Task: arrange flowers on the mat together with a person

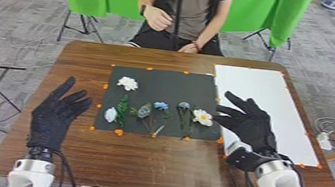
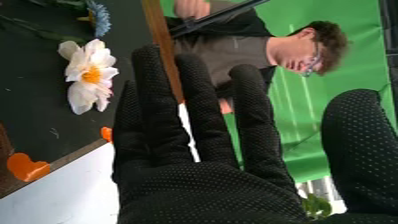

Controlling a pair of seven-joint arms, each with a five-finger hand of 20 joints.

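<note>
R hand (image 1: 250, 129) – blue flwrs (image 1: 184, 105), stems robotward

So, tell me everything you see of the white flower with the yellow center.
The white flower has broad, loose petals, thin and slightly crumpled like fabric, spread around an orange-yellow center. It is open and faces up on the dark mat, near the mat's right edge in the head view, with a blue flower beside it. The right hand is close but not touching it.
</note>
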